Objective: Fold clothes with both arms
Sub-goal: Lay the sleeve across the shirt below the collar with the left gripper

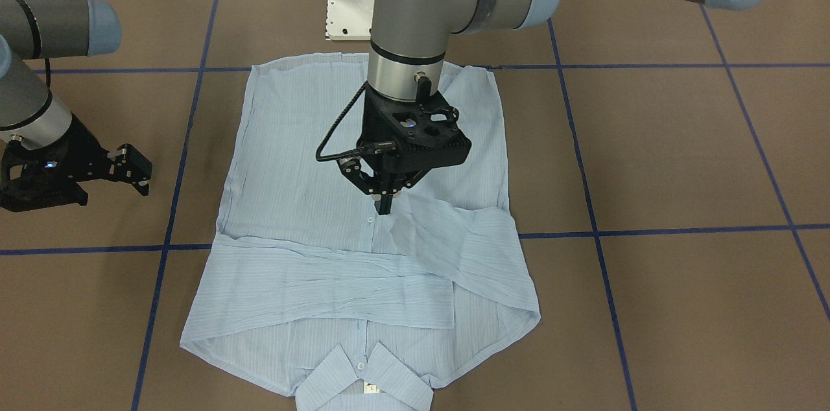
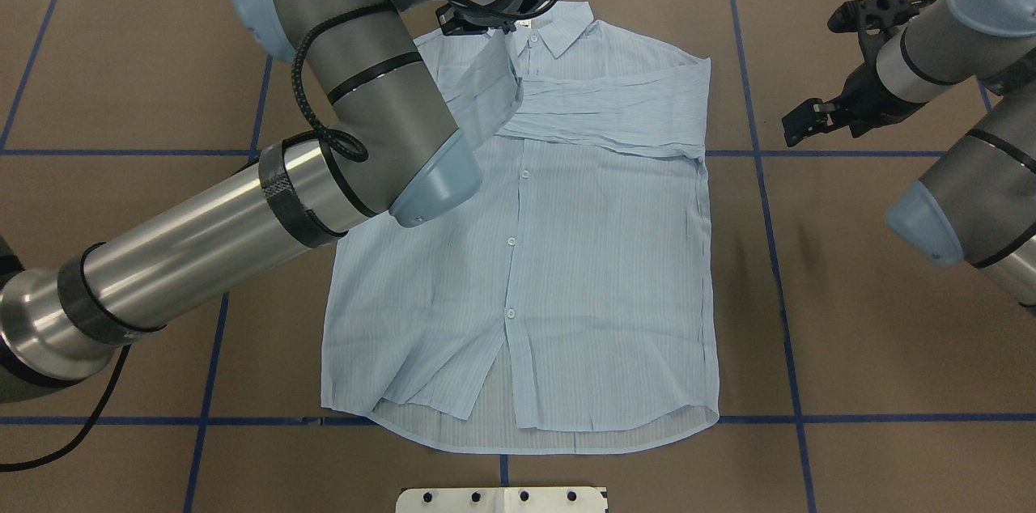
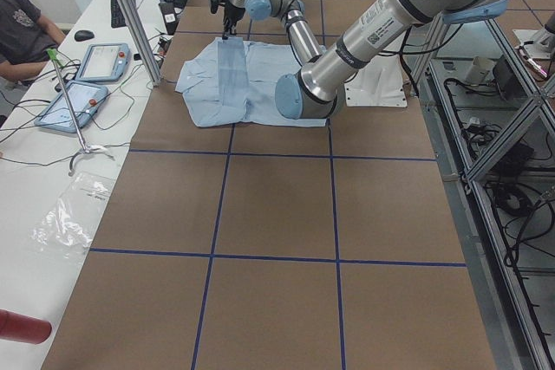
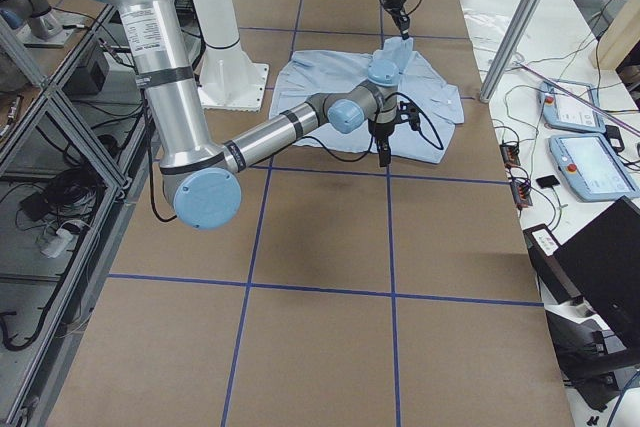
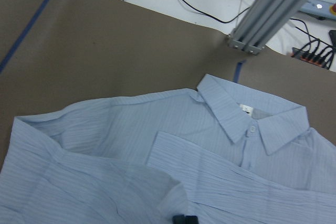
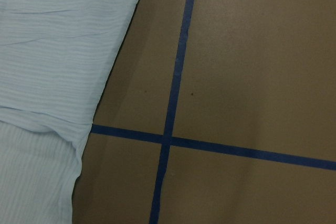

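**Left gripper pinching a raised sleeve over the laid-out shirt**

The light-blue pinstriped shirt (image 1: 305, 171) is lying front up and buttoned on the brown table (image 1: 648, 152). Its collar (image 1: 395, 375) is pointing away from the robot, and its hem is lying near the white base plate (image 1: 347, 2). The sleeve on the robot's right (image 1: 324, 281) is lying flat across the chest. The left gripper (image 1: 385, 203) is hanging over the button line with its fingers pinched narrow on the end of the other sleeve (image 1: 454, 236), which is rising off the shirt toward them. The right gripper (image 1: 133, 171) is hovering over the table beside the shirt, apart from it and carrying nothing. Its fingers are standing wide.
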`<state>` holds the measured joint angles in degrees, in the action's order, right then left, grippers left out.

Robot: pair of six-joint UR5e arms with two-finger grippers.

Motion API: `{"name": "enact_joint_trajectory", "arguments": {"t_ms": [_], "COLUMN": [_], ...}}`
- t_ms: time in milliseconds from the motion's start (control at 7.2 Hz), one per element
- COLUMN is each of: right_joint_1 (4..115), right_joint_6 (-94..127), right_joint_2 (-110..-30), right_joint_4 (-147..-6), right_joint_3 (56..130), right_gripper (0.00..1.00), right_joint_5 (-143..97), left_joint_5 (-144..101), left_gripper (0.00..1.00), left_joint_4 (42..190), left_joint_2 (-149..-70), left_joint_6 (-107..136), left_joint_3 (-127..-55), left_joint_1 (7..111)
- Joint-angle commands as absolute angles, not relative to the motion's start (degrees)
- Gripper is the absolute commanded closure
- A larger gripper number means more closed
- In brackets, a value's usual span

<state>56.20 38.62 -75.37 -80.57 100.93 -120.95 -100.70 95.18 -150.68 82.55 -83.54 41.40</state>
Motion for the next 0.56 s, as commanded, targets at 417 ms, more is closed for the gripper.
{"name": "enact_joint_trajectory", "arguments": {"t_ms": [417], "right_joint_1": [56.3], "right_joint_6": [38.6], "right_joint_2": [-75.7], "right_joint_4": [-80.6], "right_joint_3": [100.5], "right_gripper": [0.00], "right_joint_5": [-120.7], "left_joint_5": [-102.4], "left_gripper": [1.00], "left_joint_4": [98.4], "left_joint_2": [-153.8], "left_joint_6": [85.8], "left_joint_3": [-81.7], "left_joint_1": [39.7]}}
